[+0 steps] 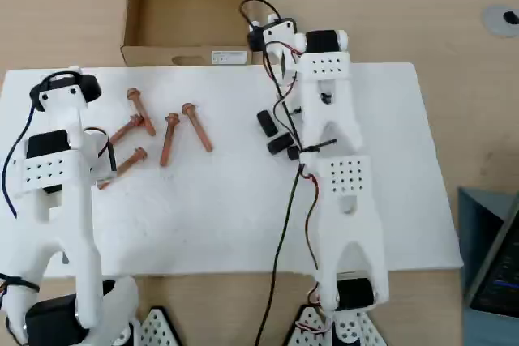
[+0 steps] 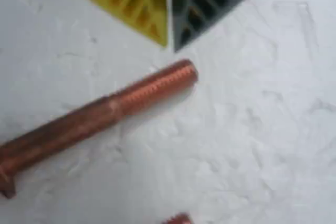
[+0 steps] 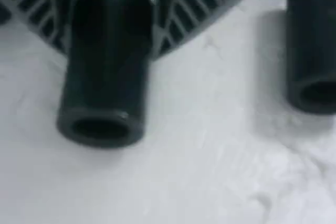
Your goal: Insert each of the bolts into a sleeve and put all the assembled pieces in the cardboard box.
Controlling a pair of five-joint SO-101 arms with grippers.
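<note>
Near half of mat (image 1: 211, 216) is bare, plenty of room there. Left gripper (image 2: 169, 43) is closed with nothing in it, tips just off the threaded end of a bolt (image 2: 105, 111) lying flat, not touching. Other bolts (image 1: 169, 139) are scattered just beyond it, mid-mat. Right gripper (image 3: 111, 40) is narrow, pinched on a black sleeve (image 3: 102, 93) with its open end facing out, resting on the mat. Second sleeve (image 3: 312, 51) is beside it, apart. Box (image 1: 130, 14) sits at the mat's far edge, open top, on the table (image 1: 454, 30).
</note>
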